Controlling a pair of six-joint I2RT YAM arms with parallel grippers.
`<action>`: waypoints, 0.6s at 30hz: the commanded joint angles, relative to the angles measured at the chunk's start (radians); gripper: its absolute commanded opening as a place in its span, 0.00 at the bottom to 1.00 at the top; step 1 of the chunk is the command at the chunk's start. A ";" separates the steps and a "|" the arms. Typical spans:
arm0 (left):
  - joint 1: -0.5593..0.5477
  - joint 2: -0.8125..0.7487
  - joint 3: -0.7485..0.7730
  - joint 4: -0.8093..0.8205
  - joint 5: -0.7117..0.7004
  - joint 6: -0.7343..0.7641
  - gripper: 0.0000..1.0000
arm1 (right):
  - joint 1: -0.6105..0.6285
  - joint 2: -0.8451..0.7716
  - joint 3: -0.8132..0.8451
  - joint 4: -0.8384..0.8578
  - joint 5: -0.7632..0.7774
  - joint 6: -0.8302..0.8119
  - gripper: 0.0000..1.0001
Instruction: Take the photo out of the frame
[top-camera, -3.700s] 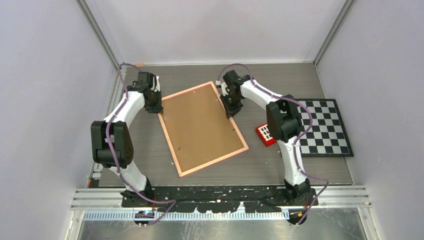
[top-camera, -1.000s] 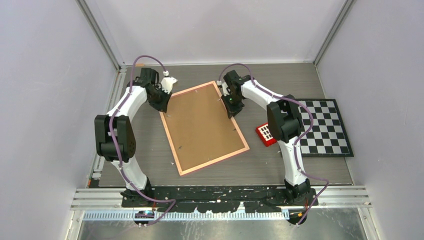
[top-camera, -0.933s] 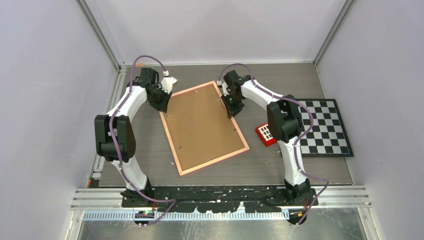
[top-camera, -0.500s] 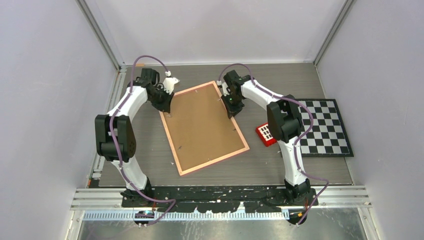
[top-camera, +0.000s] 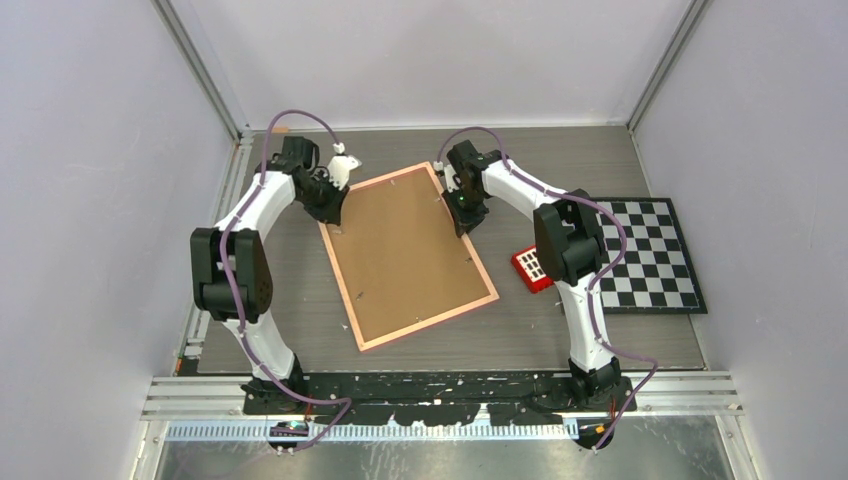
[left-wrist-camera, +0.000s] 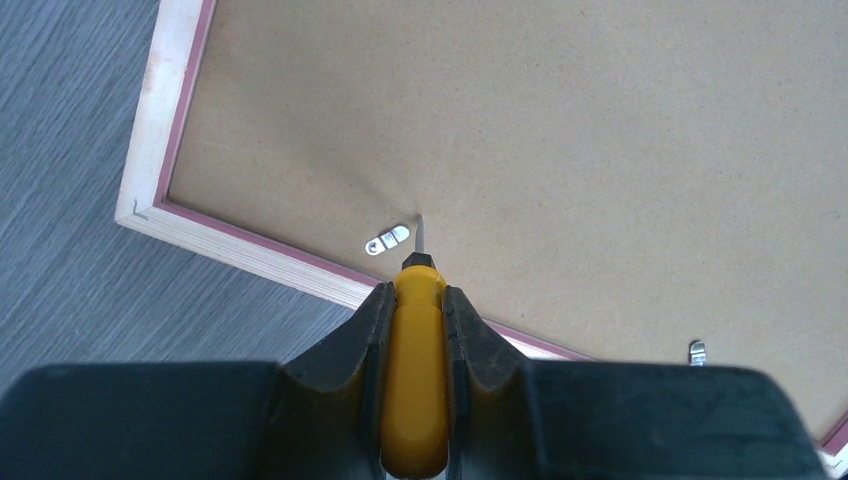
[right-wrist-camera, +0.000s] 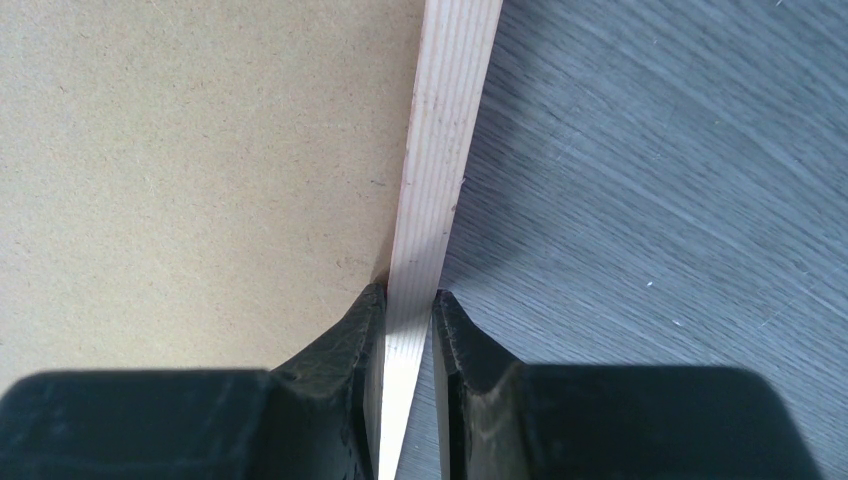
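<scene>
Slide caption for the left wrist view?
Left gripper holds a yellow screwdriver, tip beside a metal clip on the frame.

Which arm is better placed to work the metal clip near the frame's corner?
Left. The left gripper holds a yellow-handled screwdriver whose tip is at the silver metal clip on the brown fibreboard back. The right gripper is shut on the rim of the pink-bordered wooden frame.

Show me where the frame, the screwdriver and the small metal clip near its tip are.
frame (top-camera: 405, 255): top view, on the middle of its brown back panel.
screwdriver (left-wrist-camera: 415, 370): left wrist view, on its yellow handle.
clip (left-wrist-camera: 388, 239): left wrist view, on the middle of the metal tab.
</scene>
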 joint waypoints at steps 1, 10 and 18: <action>0.005 0.009 0.046 -0.083 0.057 0.098 0.00 | 0.026 0.021 -0.033 0.004 0.008 -0.035 0.00; 0.021 0.034 0.071 -0.132 0.043 0.172 0.00 | 0.026 0.030 -0.019 -0.001 0.003 -0.030 0.01; 0.022 0.042 0.038 -0.027 -0.033 0.176 0.00 | 0.025 0.029 -0.022 -0.003 0.008 -0.032 0.01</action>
